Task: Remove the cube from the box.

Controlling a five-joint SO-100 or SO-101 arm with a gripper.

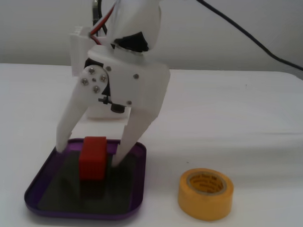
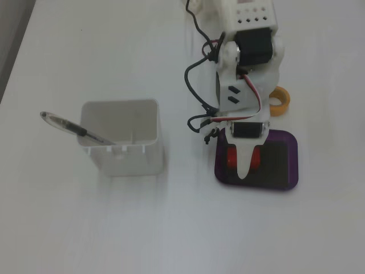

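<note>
You have 1 white table [image 1: 251,117], matte and evenly lit, with soft shadows. Behind it in a fixed view stands a plain pale grey wall [image 1: 40,20]. A dark strip [image 2: 10,40] borders the table's left edge.

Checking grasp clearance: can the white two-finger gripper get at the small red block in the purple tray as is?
Probably yes. The white two-finger gripper is open, one finger either side of the small red block inside the purple tray; nothing sits between them, and the low rim looks clear.
</note>
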